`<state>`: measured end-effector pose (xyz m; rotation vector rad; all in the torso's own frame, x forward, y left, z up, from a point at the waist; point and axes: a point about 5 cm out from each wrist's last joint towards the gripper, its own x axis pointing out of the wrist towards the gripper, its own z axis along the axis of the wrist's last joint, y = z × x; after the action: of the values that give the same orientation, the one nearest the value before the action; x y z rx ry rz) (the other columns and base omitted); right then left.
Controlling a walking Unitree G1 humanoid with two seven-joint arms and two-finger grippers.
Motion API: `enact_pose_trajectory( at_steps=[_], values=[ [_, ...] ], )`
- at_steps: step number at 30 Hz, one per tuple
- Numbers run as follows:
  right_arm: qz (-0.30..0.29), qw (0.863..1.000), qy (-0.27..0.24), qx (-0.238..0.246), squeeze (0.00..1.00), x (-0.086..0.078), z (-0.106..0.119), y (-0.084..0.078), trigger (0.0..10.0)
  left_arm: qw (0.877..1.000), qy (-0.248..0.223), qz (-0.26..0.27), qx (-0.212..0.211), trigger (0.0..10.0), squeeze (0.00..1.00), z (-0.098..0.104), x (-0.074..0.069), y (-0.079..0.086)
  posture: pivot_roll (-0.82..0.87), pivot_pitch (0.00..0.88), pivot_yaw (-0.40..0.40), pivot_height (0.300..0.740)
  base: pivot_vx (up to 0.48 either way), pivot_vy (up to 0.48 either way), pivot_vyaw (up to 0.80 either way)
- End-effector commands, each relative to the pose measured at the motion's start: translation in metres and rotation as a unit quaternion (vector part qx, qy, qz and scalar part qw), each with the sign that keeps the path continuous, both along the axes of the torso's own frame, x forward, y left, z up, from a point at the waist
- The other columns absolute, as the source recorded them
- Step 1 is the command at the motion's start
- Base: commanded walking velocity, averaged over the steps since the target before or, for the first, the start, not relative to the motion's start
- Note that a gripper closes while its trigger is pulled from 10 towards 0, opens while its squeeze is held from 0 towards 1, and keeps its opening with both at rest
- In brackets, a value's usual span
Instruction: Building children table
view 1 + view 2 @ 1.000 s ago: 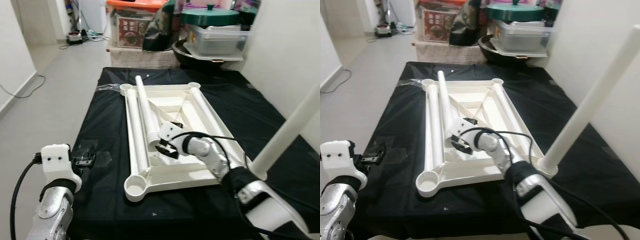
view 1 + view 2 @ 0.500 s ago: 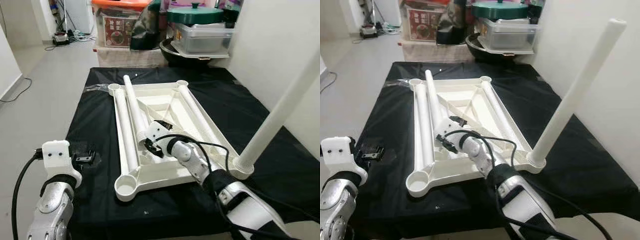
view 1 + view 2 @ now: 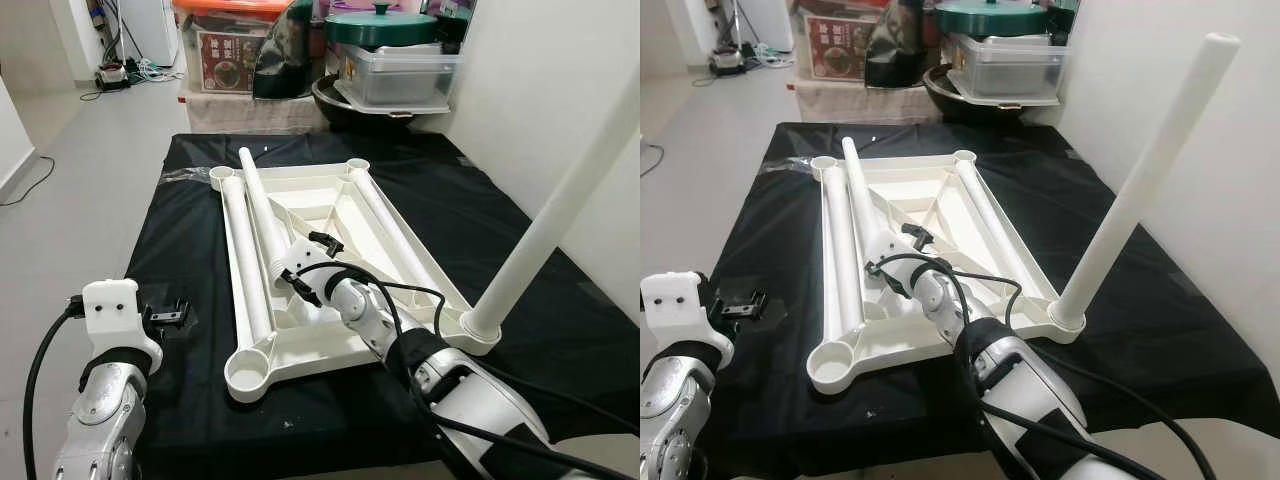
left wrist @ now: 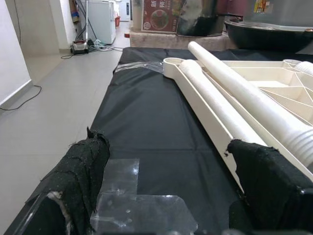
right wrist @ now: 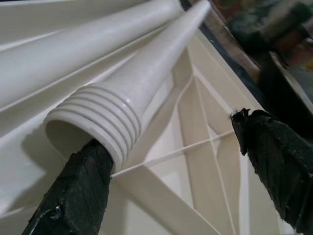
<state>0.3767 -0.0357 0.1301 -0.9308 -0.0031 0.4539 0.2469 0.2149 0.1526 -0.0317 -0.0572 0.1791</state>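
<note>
So my left gripper (image 3: 168, 316) is just parked over the black mat (image 3: 180, 230) at about 8 o'clock from the upturned tabletop (image 3: 330, 215), fingers spread with nothing between them, well clear of everything.

The real action is on the right. My right gripper (image 3: 306, 268) is reaching into the tabletop frame, fingers apart, right at the threaded end of the loose leg (image 5: 122, 103). One finger (image 5: 73, 196) is touching the rim of that threaded end; the other hangs off to the side, so I'm not clamped on it yet.

That leg lies along the frame's left rail, long axis running from 6 to 12 o'clock, threads pointing back at me.

One leg (image 3: 1140, 185) already stands in the near right corner socket, at 4 o'clock.

My right arm is clearly the closer one.
</note>
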Motion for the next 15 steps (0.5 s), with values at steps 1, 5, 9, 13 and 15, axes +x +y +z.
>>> enact_pose_trajectory(
  at_steps=[1, 5, 9, 13, 15],
  values=[
    [-0.021, 1.000, -0.015, 0.012, 0.00, 0.002, 0.004, 0.001, 10.0, 1.000, 0.005, 0.005, 0.009, 10.0, 0.00, -0.002, 0.001, 0.004, 0.15, 0.000, -0.111, 0.740, 0.000, 0.000, 0.00],
    [-0.014, 0.997, 0.010, 0.080, 0.00, -0.001, 0.006, 0.015, 0.0, 1.000, 0.006, 0.007, 0.009, 10.0, 0.00, -0.002, 0.000, 0.005, 0.16, 0.000, -0.116, 0.740, 0.000, 0.000, 0.00],
    [0.001, 0.996, 0.017, 0.082, 0.00, -0.005, 0.003, 0.022, 0.0, 1.000, 0.007, 0.007, 0.010, 10.0, 0.00, -0.003, -0.001, 0.004, 0.16, 0.000, -0.116, 0.740, 0.000, 0.000, 0.00],
    [0.019, 0.995, 0.036, 0.086, 0.00, -0.011, -0.005, 0.027, 0.0, 1.000, 0.009, 0.008, 0.009, 10.0, 0.00, -0.005, -0.001, 0.004, 0.16, 0.000, -0.119, 0.740, 0.000, 0.000, 0.00],
    [0.024, 0.996, 0.044, 0.080, 0.00, -0.014, -0.012, 0.025, 0.0, 1.000, 0.010, 0.009, 0.009, 10.0, 0.00, -0.006, -0.003, 0.004, 0.16, 0.000, -0.119, 0.740, 0.000, 0.000, 0.00]
  ],
)
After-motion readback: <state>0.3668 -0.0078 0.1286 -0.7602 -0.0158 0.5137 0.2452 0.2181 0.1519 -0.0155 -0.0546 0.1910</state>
